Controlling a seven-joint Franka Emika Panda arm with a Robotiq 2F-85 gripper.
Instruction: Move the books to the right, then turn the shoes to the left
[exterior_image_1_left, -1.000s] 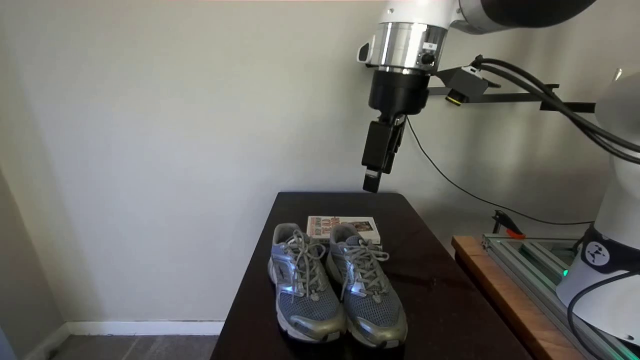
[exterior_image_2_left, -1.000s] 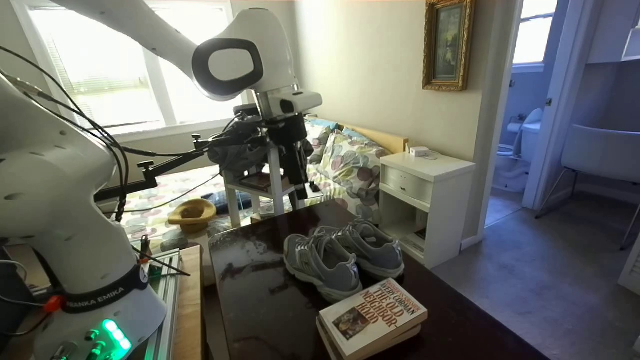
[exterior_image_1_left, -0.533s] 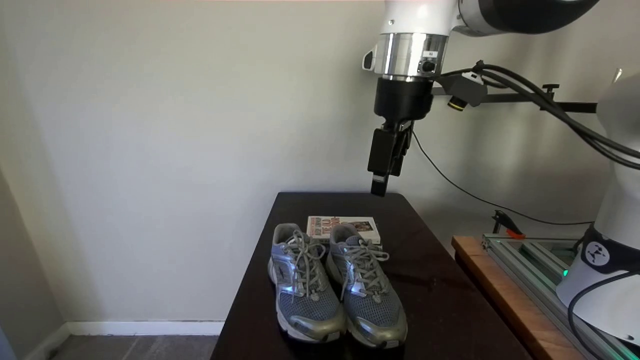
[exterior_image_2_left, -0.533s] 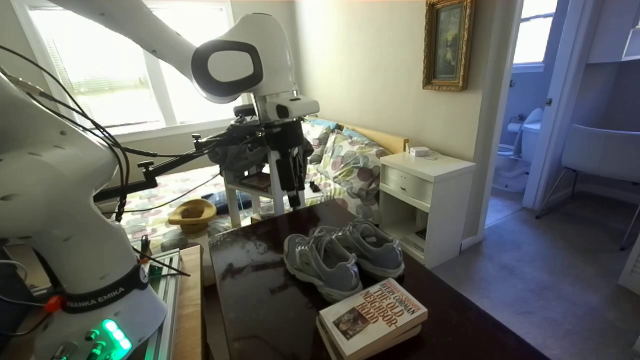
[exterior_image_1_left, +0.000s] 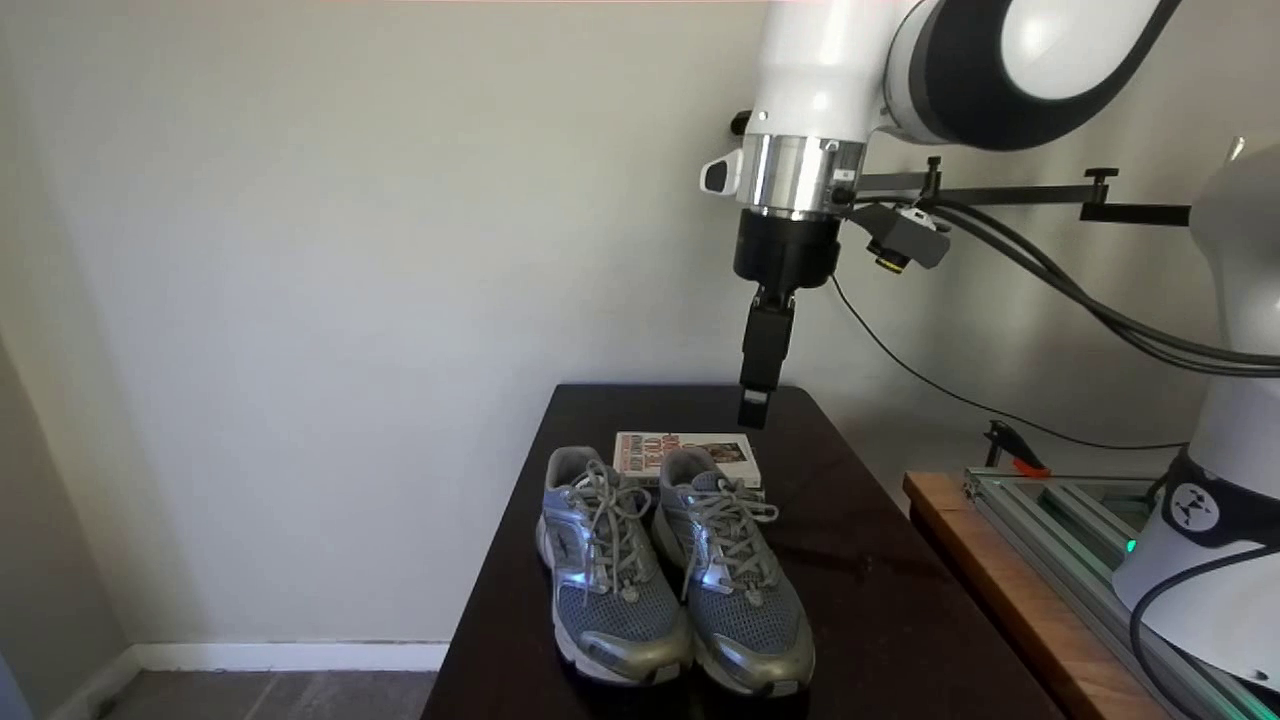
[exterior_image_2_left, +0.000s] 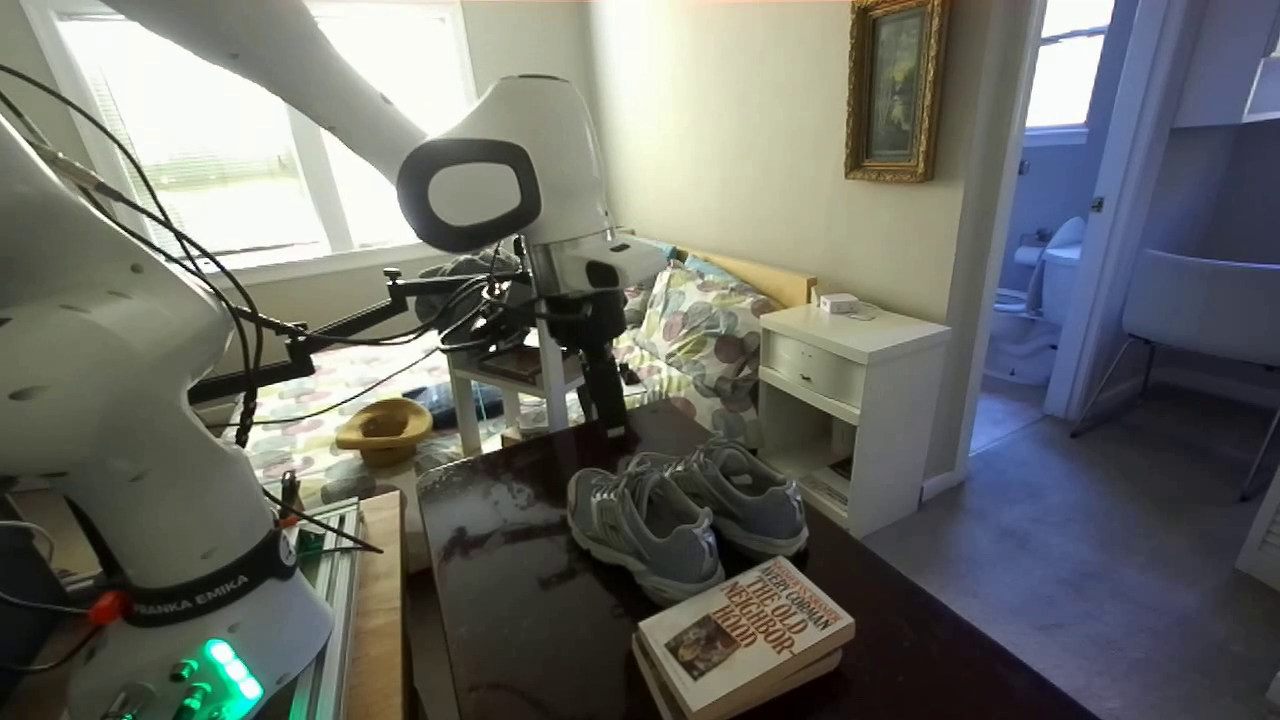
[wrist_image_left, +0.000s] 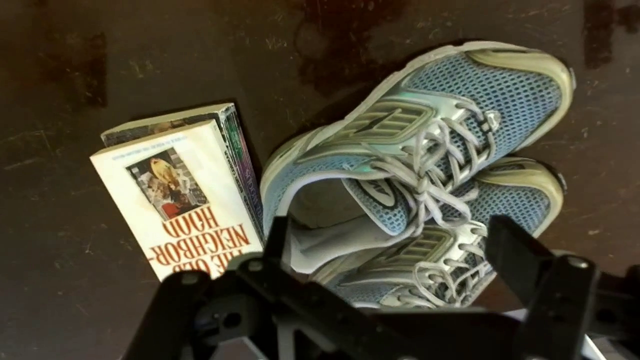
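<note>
Shoes, grey-and-silver mesh lace-ups, stood side by side on the dark brown, glossy bench. Books, a small rectangular stack of paperbacks with a white cover uppermost, lay flat just beside their heels; contact was unclear. Black, angular fingers hung above the bench, spread wide, holding nothing. The likely step in hand was moving the books; the next move appeared to call for bringing the fingers over the stack, then down. Legible were "FRANKA EMIKA" on the black band round the white robot base, and "THE OLD NEIGHBORHOOD" and "AVERY CORMAN" on the cover. One oval tongue badge defied certain reading.
</note>
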